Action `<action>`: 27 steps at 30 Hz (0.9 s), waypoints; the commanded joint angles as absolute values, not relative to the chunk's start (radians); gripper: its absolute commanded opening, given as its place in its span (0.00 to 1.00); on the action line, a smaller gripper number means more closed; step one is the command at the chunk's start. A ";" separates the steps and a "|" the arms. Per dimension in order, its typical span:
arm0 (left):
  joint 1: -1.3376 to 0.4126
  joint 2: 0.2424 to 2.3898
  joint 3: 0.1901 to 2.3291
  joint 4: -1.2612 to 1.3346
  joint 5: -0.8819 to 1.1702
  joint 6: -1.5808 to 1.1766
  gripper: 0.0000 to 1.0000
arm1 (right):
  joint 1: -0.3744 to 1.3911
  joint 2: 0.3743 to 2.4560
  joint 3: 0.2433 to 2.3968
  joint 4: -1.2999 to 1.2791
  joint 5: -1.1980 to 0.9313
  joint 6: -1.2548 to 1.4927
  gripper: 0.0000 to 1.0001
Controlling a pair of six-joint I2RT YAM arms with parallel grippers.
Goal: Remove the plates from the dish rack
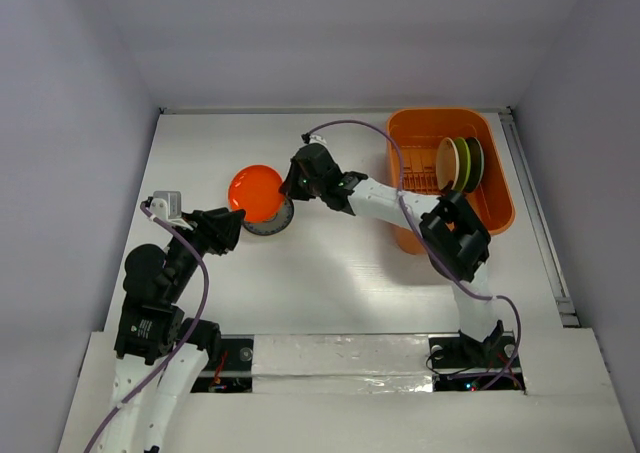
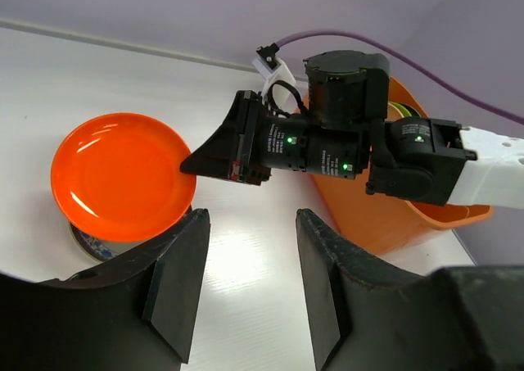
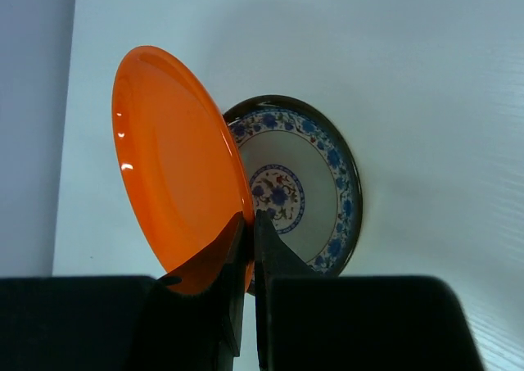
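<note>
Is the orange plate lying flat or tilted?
Tilted: the right gripper pinches the orange plate by its rim, angled above the patterned plate.

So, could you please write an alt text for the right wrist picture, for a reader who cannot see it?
The right hand pinches the rim of an orange plate, holding it tilted over a blue-flowered plate that lies flat on the white table.

orange plate [image 3: 172, 166]: we see a smooth, glossy surface
patterned plate [image 3: 304, 192]: we see a shiny glaze
dish rack [image 1: 500, 183]: smooth plastic
table [image 1: 340, 273]: matt white
</note>
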State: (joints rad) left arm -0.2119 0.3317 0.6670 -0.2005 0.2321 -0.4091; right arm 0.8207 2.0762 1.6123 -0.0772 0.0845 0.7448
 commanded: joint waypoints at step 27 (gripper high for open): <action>-0.206 0.322 0.667 -0.158 0.249 -0.408 0.44 | 0.848 1.956 1.390 0.003 0.179 0.764 0.60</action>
State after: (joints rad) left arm -0.2119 0.3313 0.6670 -0.2005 0.2352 -0.4091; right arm 0.8333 2.0712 1.4036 0.0029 0.1062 0.8066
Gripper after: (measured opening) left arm 0.433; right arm 0.599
